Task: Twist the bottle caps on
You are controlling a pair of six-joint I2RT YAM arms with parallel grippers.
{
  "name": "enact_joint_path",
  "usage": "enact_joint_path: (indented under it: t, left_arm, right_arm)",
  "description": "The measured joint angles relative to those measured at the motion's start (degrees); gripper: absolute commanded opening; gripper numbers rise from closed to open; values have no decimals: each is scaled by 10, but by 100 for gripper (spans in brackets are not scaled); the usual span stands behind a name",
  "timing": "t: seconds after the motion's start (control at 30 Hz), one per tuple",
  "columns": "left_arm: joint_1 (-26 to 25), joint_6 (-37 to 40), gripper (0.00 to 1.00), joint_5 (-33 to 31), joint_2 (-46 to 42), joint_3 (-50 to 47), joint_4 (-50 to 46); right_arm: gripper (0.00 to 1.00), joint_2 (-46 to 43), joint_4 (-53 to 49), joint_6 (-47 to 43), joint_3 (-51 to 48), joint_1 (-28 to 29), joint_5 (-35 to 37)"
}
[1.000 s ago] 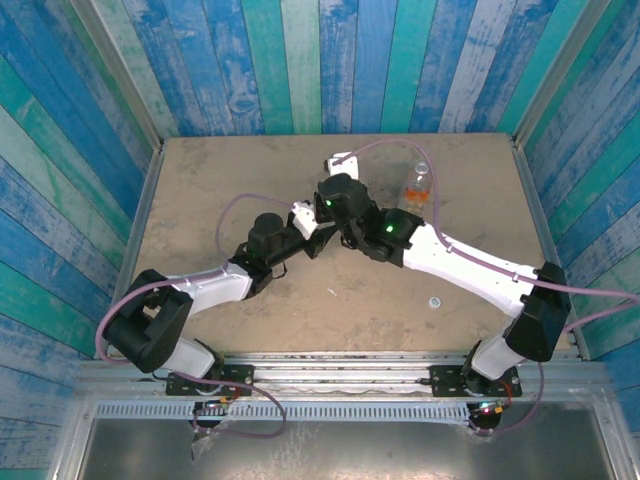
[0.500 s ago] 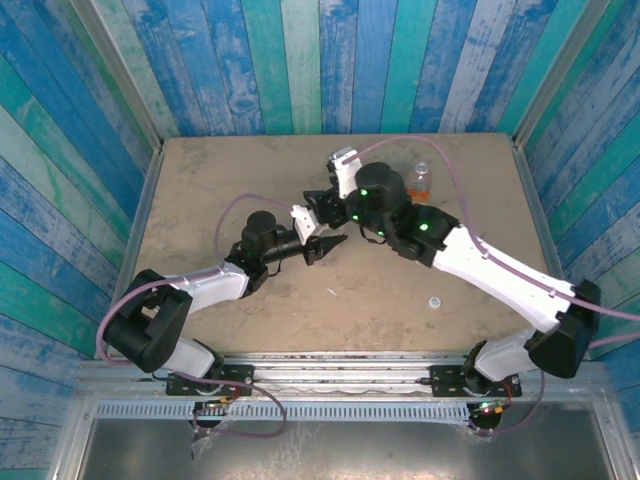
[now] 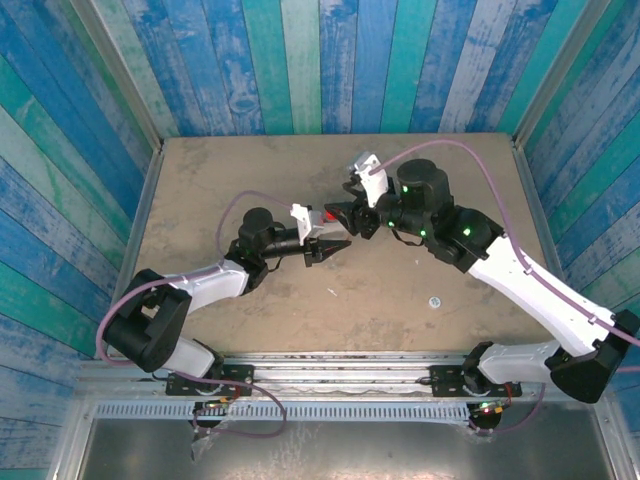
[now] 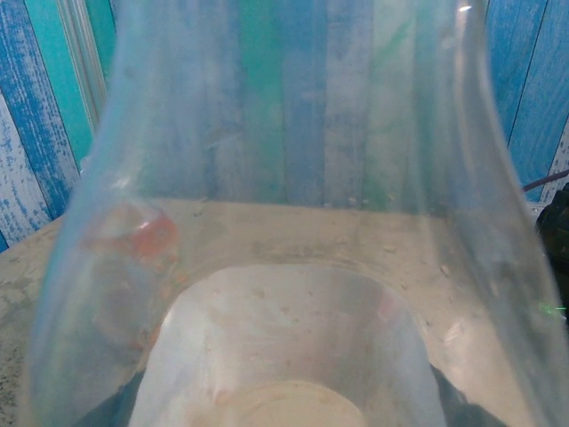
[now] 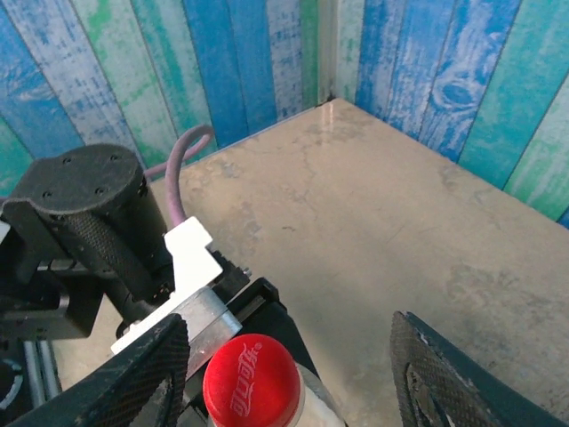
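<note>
White cap [image 3: 434, 300] lies loose on the bench [image 3: 220, 180], near side, right of centre, well apart from both arms

Left arm reaches from its base at the near left edge in to mid-bench. The left claw [image 3: 328, 235] is clamped on the slim bottle [image 4: 284, 222], held off the bench surface. In the left wrist view the clear plastic sits right against the lens, blurred, with the bench and plank walls [image 4: 36, 133] showing through it. A faint reddish smear shows through the plastic at left, cannot tell what it is

Red cap [image 5: 251, 382] sits on top of the bottle neck, raised lettering on its top. Cannot tell how far it is threaded on. The left claw's black and white body is just beside it in the right wrist view, gripping below the cap

Right arm comes in from the near right corner and bends over mid-bench. The right claw [image 5: 289, 338] hangs over the red cap, jaws apart, one of the fingers [image 5: 151, 374] on each side of the cap, a gap both sides, neither touching. From above the two claws meet tip to tip at the bench centre

Beyond them is bare tan bench, scuffed, running to the far corner where the blue and green walls meet
</note>
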Motion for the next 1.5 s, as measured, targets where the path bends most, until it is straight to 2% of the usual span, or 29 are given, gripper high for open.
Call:
enact_joint_path:
  t: [0.33, 0.5, 0.53, 0.57, 0.63, 0.73, 0.77, 0.83, 1.07, 1.27, 1.5]
  left_arm:
    - [0, 1, 43, 3, 0, 3, -9]
    - [0, 1, 52, -3, 0, 3, -14]
    - [0, 2, 56, -6, 0, 3, -15]
    - [0, 2, 69, -9, 0, 3, -15]
    - [0, 7, 85, -22, 0, 3, -12]
    - [0, 7, 98, -61, -1, -7, 6]
    - [1, 7, 99, -79, -2, -14, 9]
    - [1, 11, 94, -108, -6, -27, 10]
    - [1, -2, 94, -224, -78, -118, 24]
    - [1, -31, 94, -275, -130, -172, 43]
    - [1, -46, 94, -309, -151, -195, 44]
  right_arm:
    - [34, 30, -19, -16, 0, 0, -34]
    - [26, 31, -22, -21, 0, 0, -34]
    - [25, 31, -22, -21, 0, 0, -33]
    - [25, 31, -22, -21, 0, 0, -30]
    - [25, 31, -20, -19, 0, 0, -20]
    - [25, 36, -16, -17, 0, 0, 8]
    - [24, 40, -11, -16, 0, 0, 22]
    - [24, 51, -2, -16, 0, -1, 50]
    - [24, 129, 44, 0, 27, -49, 104]
    - [24, 236, 95, 8, 104, -87, 123]
    - [24, 362, 147, 17, 203, -94, 144]
